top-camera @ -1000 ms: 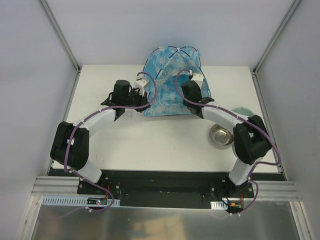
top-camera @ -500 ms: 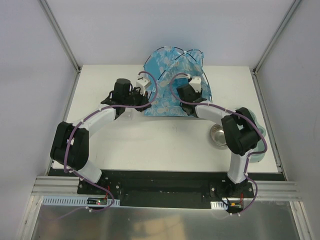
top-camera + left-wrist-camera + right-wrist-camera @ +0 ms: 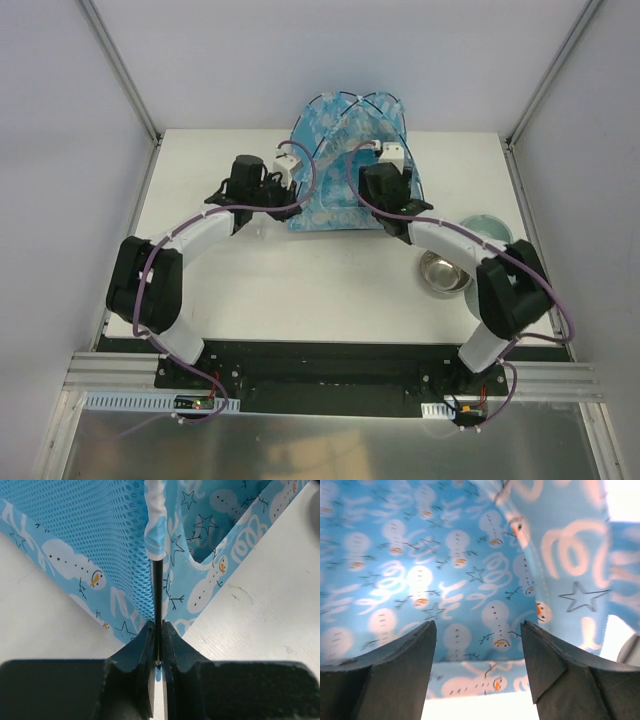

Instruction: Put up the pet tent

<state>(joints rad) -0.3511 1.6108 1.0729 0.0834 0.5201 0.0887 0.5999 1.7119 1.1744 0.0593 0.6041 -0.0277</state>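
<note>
Pet tent (image 3: 345, 130) at far edge of table (image 3: 300, 285), pole (image 3: 157, 587) in left hand (image 3: 157, 630)

You had bare white tabletop (image 3: 300, 290) between the two arms and at both far corners. The small blue snowman-print fabric tent (image 3: 345, 150) filled the far middle. A round steel bowl (image 3: 443, 272) and a pale green round dish (image 3: 487, 228) crowded your right side, beside the right arm. The left gripper (image 3: 157, 632) pinched the tent's thin black pole (image 3: 157, 590); the right gripper (image 3: 477, 630), fingers apart, faced fabric close ahead.
</note>
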